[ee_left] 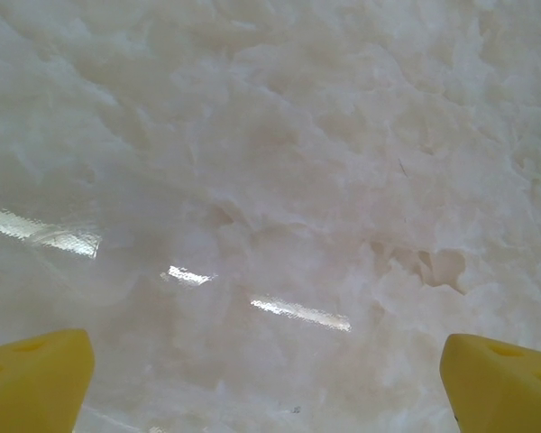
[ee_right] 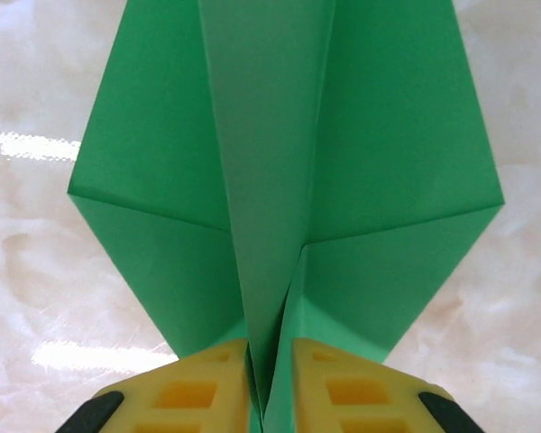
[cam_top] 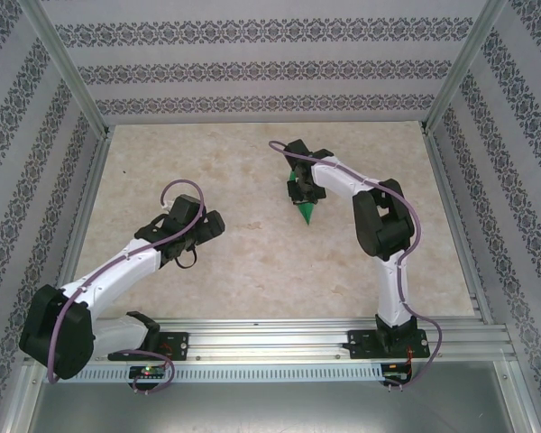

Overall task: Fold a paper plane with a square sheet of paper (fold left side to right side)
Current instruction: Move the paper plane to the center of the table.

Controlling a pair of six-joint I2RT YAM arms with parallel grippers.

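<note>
The right gripper (ee_right: 270, 390) is opening around the plane's centre fold (fingers nearly together), just right of the table's (ee_left: 270, 135) centre; the left gripper (ee_left: 270, 379) is hovering wide open, empty, left of that centre

I note the white-shelled left arm (cam_top: 117, 266) and matching right arm (cam_top: 392, 293), both with black joint housings, black bases (cam_top: 153, 343) and a looping purple cable (cam_top: 182, 183). The right claw (ee_right: 270, 361) has yellow moulded fingers (ee_right: 194, 397) with rectangular recesses and black backing.
</note>
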